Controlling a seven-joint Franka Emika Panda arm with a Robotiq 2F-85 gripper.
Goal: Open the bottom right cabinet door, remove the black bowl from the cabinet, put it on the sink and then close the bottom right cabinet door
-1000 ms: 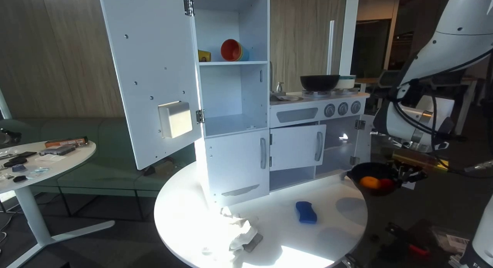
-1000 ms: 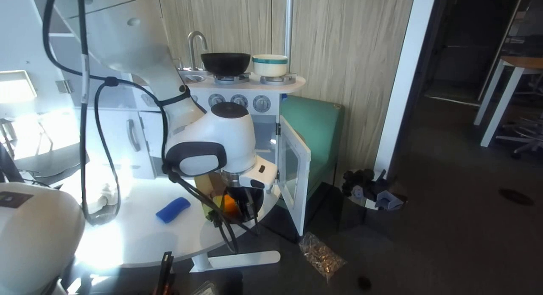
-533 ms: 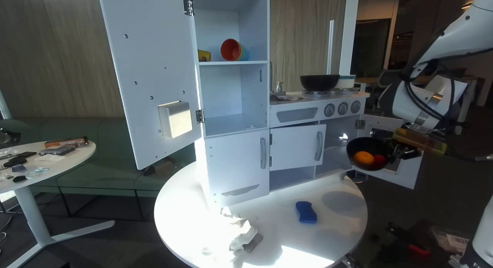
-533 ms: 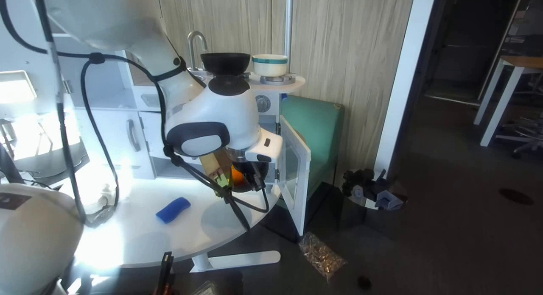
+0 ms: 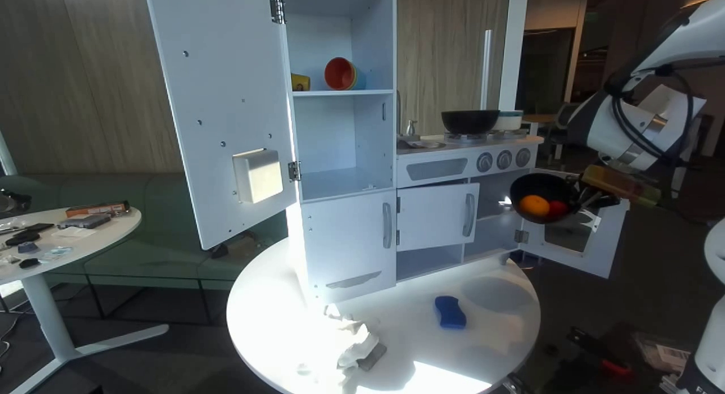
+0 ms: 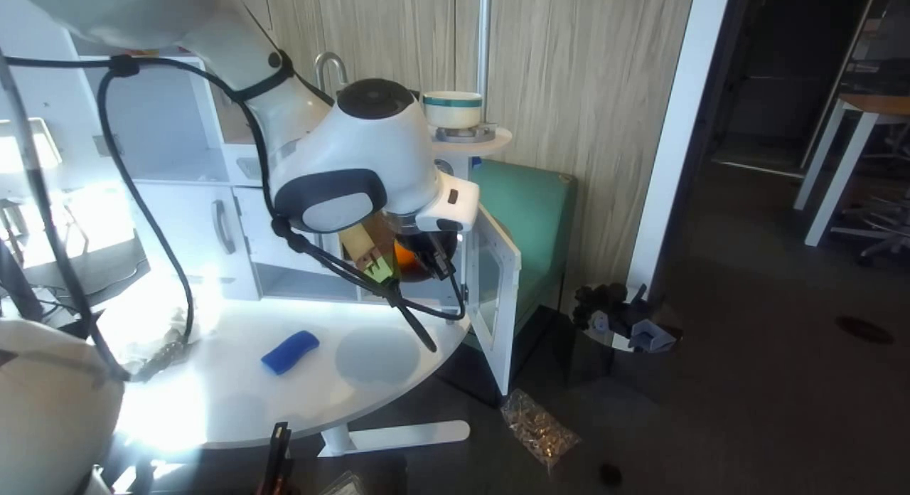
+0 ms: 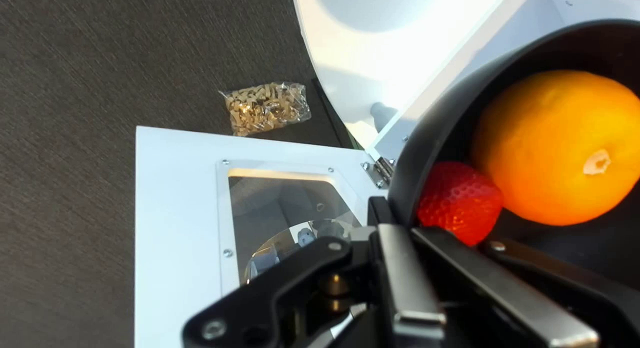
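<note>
Carry step: load gripped, placing not yet done

In an exterior view a round black bowl (image 5: 542, 185) hangs in the air left of the black-and-silver two-fingered claw (image 7: 400, 222), which nips its rim; in the wrist view it lies to the claw's right. Contents: round orange fruit (image 7: 557, 148), red dimpled strawberry (image 7: 460, 203).
Step (judged): carry to small silver metal sink (image 5: 429, 145). Procedure: raise well over the deep round black pan (image 5: 470, 122), then go left, rim level, as contents could roll out. Bowl looks tilted toward the near side; angle hard to judge. White windowed cabinet door (image 5: 606, 235) open; close afterwards.
</note>
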